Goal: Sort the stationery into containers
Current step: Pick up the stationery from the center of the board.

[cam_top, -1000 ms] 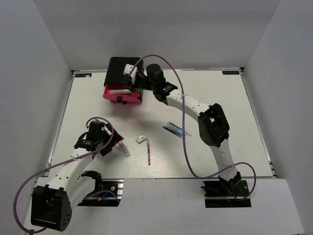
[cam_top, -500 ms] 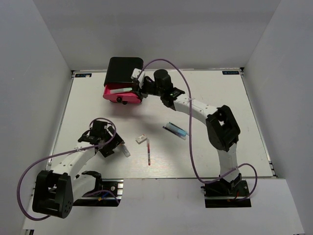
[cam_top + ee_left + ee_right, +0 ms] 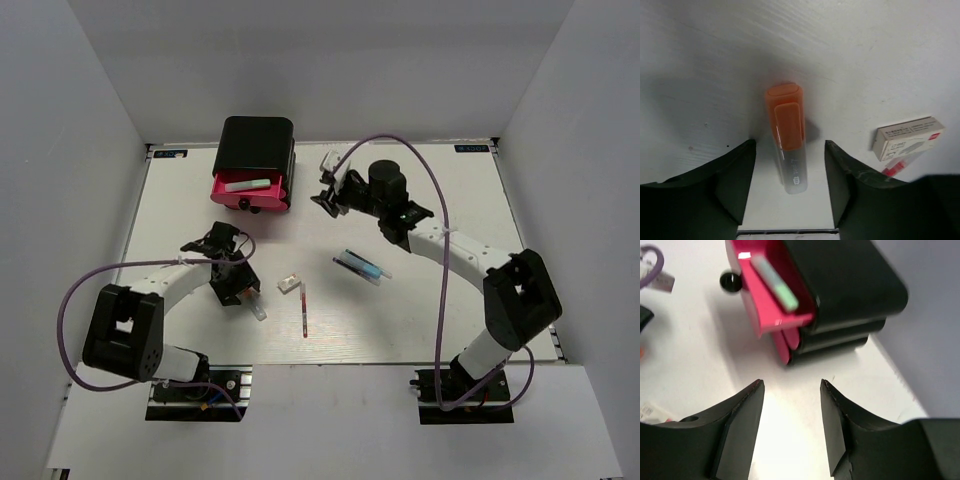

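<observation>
The black box (image 3: 256, 143) stands at the back, left of centre; its top pink drawer (image 3: 250, 188) is pulled out and holds the pale green bar (image 3: 247, 185). My right gripper (image 3: 331, 192) is open and empty, to the right of the box; its wrist view shows the drawer (image 3: 771, 300), the bar (image 3: 775, 277) and a black knob (image 3: 730, 282). My left gripper (image 3: 238, 285) is open and straddles the orange-capped marker (image 3: 787, 135), which lies on the table between the fingers. The white-pink block (image 3: 290, 284), a red pen (image 3: 303, 312) and the blue and dark pens (image 3: 360, 266) lie mid-table.
The block (image 3: 909, 138) lies just right of my left fingers, with a bit of the red pen (image 3: 900, 164) under it. White walls close the table's back and sides. The two lower drawers are shut.
My right gripper has drawn back to the right from the open drawer, leaving the green bar in it. My left gripper has moved right and come down round the marker.
</observation>
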Motion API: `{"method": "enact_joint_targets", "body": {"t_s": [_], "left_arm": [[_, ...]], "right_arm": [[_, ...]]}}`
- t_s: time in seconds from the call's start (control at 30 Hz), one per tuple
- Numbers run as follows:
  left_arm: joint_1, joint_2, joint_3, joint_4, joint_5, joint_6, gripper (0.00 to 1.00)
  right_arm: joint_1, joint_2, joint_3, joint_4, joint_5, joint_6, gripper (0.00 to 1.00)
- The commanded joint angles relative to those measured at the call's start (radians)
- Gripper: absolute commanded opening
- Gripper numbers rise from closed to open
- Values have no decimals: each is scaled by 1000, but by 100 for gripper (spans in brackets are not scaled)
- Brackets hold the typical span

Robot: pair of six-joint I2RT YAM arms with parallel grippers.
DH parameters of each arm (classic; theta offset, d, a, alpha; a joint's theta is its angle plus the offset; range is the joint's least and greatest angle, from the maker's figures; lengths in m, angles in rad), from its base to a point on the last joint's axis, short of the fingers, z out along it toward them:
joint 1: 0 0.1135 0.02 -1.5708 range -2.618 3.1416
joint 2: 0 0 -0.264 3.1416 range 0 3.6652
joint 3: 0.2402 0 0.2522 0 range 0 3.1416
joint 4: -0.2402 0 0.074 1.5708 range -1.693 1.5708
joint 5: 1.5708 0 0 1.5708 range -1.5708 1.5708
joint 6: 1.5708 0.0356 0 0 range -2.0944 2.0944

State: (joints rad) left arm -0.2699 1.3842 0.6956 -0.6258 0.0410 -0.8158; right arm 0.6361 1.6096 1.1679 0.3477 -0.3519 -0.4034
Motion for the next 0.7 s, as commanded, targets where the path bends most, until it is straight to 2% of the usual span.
{"method": "enact_joint_targets", "body": {"t_s": [0.0, 0.03, 0.1, 0.2, 0.23, 0.3, 0.33, 0.37, 0.4, 0.47, 0.6, 0.67], "left_arm": [[-32, 36, 24, -86, -50, 27, 65], [-32, 50, 34, -95, -59, 36, 60], [-58, 97, 45, -95, -59, 37, 58], [-80, 133, 56, -95, -72, 27, 49], [-90, 133, 56, -83, -72, 27, 43], [-100, 142, 65, -83, -81, 18, 36], [-100, 142, 74, -83, -81, 18, 27], [-110, 142, 74, -83, -81, 9, 23], [-111, 128, 74, -74, -81, 9, 19], [-111, 77, 84, -63, -72, 9, 11], [-111, -64, 105, 1, -61, -12, 6], [-111, -121, 128, 35, -52, -42, 6]], "right_arm": [[-15, -69, -75, 34, 42, 12, 55], [-22, -86, -102, 39, 45, 23, 55], [-27, -112, -125, 43, 44, 25, 55], [-42, -151, -181, 45, 47, 29, 55], [-47, -161, -207, 47, 50, 28, 55], [-52, -194, -241, 40, 53, 23, 58], [-55, -221, -261, 40, 57, 20, 60], [-59, -226, -281, 37, 60, 21, 63], [-56, -234, -292, 25, 70, 23, 65], [-59, -252, -329, 17, 86, 21, 90], [-70, -264, -362, -74, 90, 11, 90], [-82, -292, -414, -76, 83, 0, 83]]}}
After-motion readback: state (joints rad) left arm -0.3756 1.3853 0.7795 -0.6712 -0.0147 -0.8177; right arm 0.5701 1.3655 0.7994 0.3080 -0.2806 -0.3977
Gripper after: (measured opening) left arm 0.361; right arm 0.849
